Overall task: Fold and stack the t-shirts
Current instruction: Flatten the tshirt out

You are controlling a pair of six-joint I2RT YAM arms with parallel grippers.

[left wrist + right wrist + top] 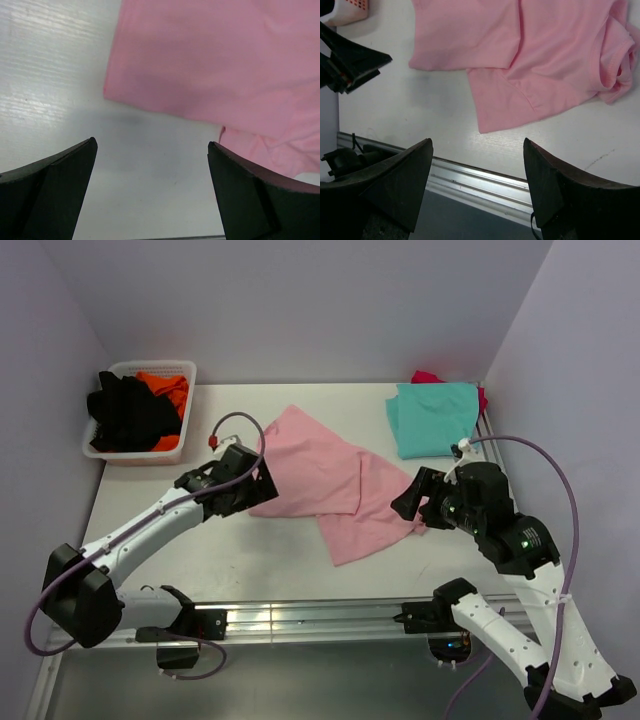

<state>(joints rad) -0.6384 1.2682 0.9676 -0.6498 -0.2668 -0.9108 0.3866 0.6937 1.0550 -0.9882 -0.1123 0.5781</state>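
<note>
Both wide, empty: left gripper (152,145) beside light pink t-shirt (330,480) left edge, right gripper (477,145) near right end; long axis diagonal across bench (250,560).

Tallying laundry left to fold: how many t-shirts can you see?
5: light pink shirt lies mid-table; teal shirt at far right, magenta shirt peeking from behind it; black shirt and orange shirt in the white basket, far left, which may hide more.
</note>
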